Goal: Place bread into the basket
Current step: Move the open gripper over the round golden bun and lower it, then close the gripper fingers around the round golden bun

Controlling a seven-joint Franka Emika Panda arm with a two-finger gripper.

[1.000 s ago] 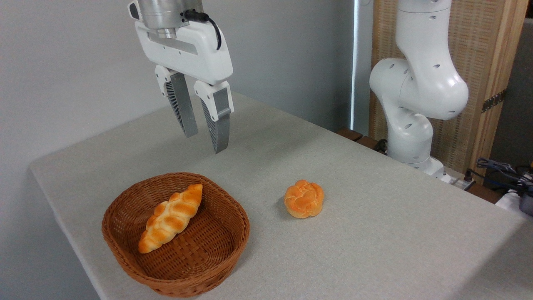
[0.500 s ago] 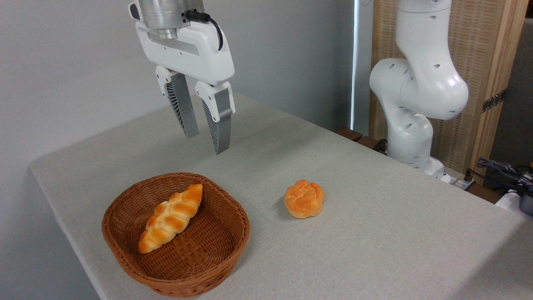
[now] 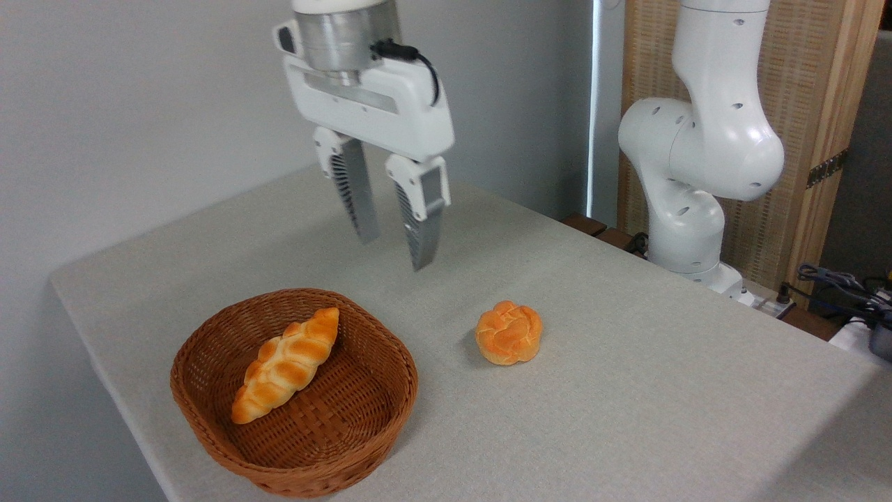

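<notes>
A pale grey wall backs a desk covered in light grey cloth, with a slatted wooden screen behind the white robot arm at the far right edge. The hand hangs in the air above the middle of the desk, its two ribbed grey fingers spread apart and holding nothing. The small round knotted bun, golden-orange and glossy, sits on the cloth near the desk's centre, below and right of the hand. Close to the front left edge stands the round reddish-brown wicker basket, which holds a long braided golden loaf.
</notes>
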